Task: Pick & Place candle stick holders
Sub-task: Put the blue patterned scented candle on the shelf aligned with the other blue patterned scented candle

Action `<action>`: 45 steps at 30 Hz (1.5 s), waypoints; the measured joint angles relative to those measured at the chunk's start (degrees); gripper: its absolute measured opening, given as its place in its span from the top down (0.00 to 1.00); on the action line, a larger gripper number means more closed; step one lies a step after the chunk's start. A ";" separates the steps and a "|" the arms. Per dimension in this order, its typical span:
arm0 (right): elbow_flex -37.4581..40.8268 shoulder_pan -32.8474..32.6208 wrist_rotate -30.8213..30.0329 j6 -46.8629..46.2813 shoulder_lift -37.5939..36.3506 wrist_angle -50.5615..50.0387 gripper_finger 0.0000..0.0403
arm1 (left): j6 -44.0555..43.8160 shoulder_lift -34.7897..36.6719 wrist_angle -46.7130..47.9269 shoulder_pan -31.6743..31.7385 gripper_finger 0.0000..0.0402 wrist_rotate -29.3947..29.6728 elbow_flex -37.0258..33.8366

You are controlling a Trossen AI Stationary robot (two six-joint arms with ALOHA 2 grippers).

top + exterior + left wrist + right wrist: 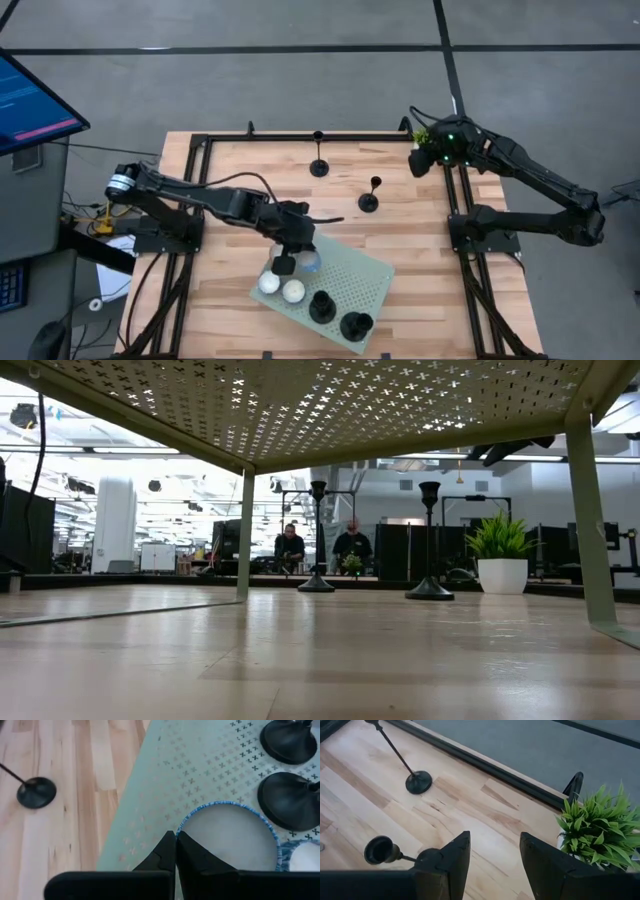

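Two black candle stick holders [319, 165] [369, 200] stand on their round bases on the bare wood at the far middle. Two more [322, 307] [356, 326] stand on the pale green perforated tray [365, 275] near the front. My left gripper [296, 262] is over the tray's far left part, shut, its tips [175, 845] by a blue-rimmed white tealight [227, 837]. My right gripper [492, 855] waits open at the table's far right corner with nothing between its fingers. My left gripper's shut fingertips [170, 851] show at the far rim [184, 822] of the blue-rimmed tealight, slanting down from the table's left. Whether they touch it I cannot tell. The tealight lies flat on the tray.
Two white tealights [268, 283] [293, 291] sit on the tray's left corner. A small potted plant [600, 830] stands by my right gripper. A black frame [255, 137] runs around the table. Bare wood lies left and right of the tray. A monitor [30, 100] stands off the left edge.
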State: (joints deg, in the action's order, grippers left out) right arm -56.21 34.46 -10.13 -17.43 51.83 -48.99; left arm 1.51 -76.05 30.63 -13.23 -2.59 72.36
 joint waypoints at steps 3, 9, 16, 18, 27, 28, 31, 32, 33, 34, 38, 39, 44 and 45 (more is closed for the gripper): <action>0.00 0.02 -0.02 0.04 0.00 -0.34 0.59 | 0.20 -0.38 0.55 0.00 1.00 -0.02 0.17; 0.00 0.02 -0.07 0.94 0.00 -0.33 0.59 | 2.69 -1.05 0.61 0.00 1.00 0.61 0.15; 0.00 0.02 -0.09 1.09 0.00 -0.50 0.59 | 2.76 -1.22 0.44 0.00 0.99 0.61 0.15; 0.00 0.02 -0.13 1.09 0.00 -0.51 0.59 | 2.76 -1.25 0.48 0.00 0.98 0.61 0.15; 0.00 0.02 -0.22 1.10 0.00 -0.68 0.59 | 2.76 -1.22 0.48 0.00 0.96 -0.26 0.15; 0.00 0.03 -0.22 1.19 0.00 -0.68 0.59 | 2.76 -1.22 0.46 0.00 0.96 -0.26 0.15; 0.00 0.07 -0.22 1.55 0.00 -0.70 0.59 | 2.76 -1.22 0.46 0.00 0.96 -0.47 0.13; 0.00 0.07 -0.22 1.55 0.00 -0.72 0.59 | 2.76 -1.22 0.46 0.00 0.95 -0.52 0.13; 0.00 0.07 -0.22 1.55 0.00 -0.71 0.59 | 2.76 -1.22 0.46 0.00 0.95 -0.52 0.13; 0.00 0.07 -0.22 1.55 0.00 -0.71 0.59 | 2.75 -1.22 0.46 0.00 0.94 -0.64 0.13; 0.00 0.05 -0.22 2.54 0.00 -0.74 0.59 | 2.74 -1.22 0.44 0.01 0.91 -2.17 0.13; 0.00 0.04 -0.22 2.60 0.00 -0.74 0.59 | 2.74 -1.22 0.44 0.00 0.91 -2.19 0.13; 0.00 0.04 -0.22 2.62 0.00 -0.76 0.59 | 2.57 -1.22 0.44 0.01 0.87 -2.24 0.13; 0.00 0.04 -0.20 2.85 0.00 -0.76 0.59 | 2.57 -1.11 0.45 0.02 0.86 -2.22 0.13</action>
State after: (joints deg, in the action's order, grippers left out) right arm -56.21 34.50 -10.33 -14.57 51.83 -49.76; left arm 4.08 -77.16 31.08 -13.21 -4.81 72.49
